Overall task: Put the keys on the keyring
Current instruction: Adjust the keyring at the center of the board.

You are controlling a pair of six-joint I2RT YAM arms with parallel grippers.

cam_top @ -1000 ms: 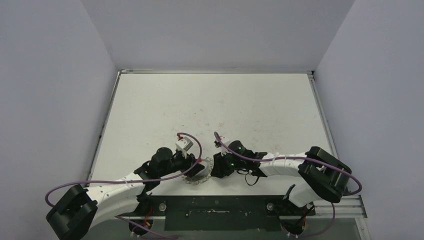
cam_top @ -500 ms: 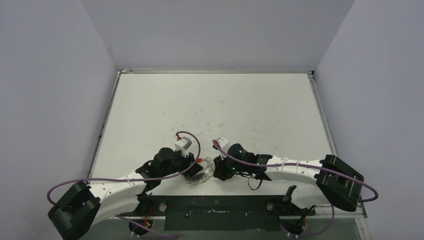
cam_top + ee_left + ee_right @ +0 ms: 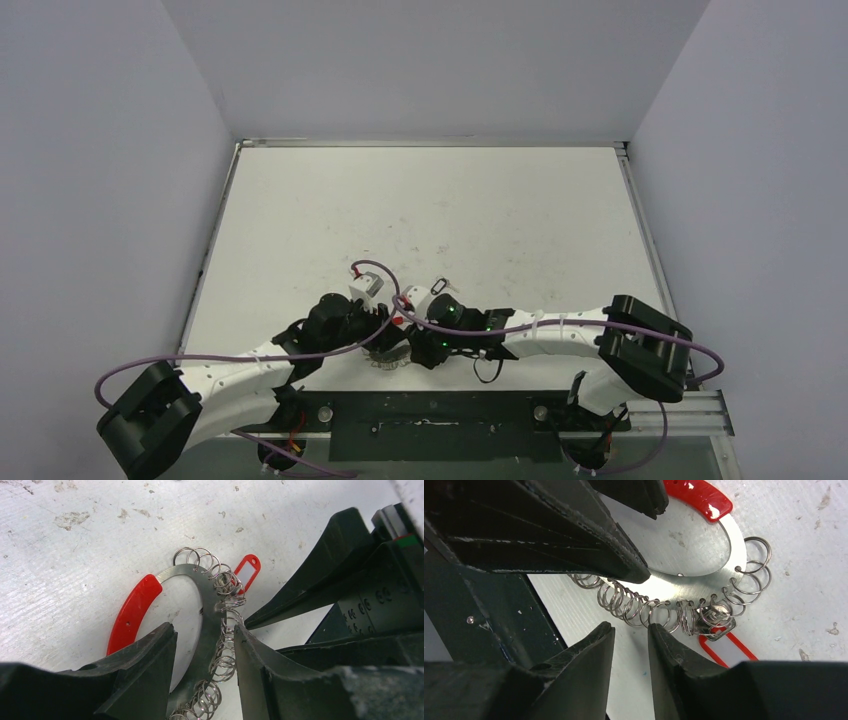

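The keyring (image 3: 207, 595) is a flat metal crescent with a red sleeve (image 3: 132, 610) and several small split rings (image 3: 225, 650), lying on the white table. A red-framed tag (image 3: 246, 570) hangs from one split ring, with a small silver piece (image 3: 716, 617) beside it. My left gripper (image 3: 204, 630) is open and straddles the metal band and its rings. My right gripper (image 3: 630, 627) is open by a narrow gap, with its tips just short of the split rings (image 3: 639, 607) and nothing between them. A loose dark-headed key lies just beyond the grippers. From above, both grippers meet over the keyring (image 3: 393, 358).
The dark base plate (image 3: 430, 410) and the table's near edge (image 3: 549, 620) run right beside the keyring. My left gripper's black finger (image 3: 589, 540) crowds the right wrist view. Purple cables (image 3: 380, 275) loop over both wrists. Grey walls enclose the table.
My right gripper has moved slightly further left over the keyring, close against my left gripper. The left arm has barely shifted.
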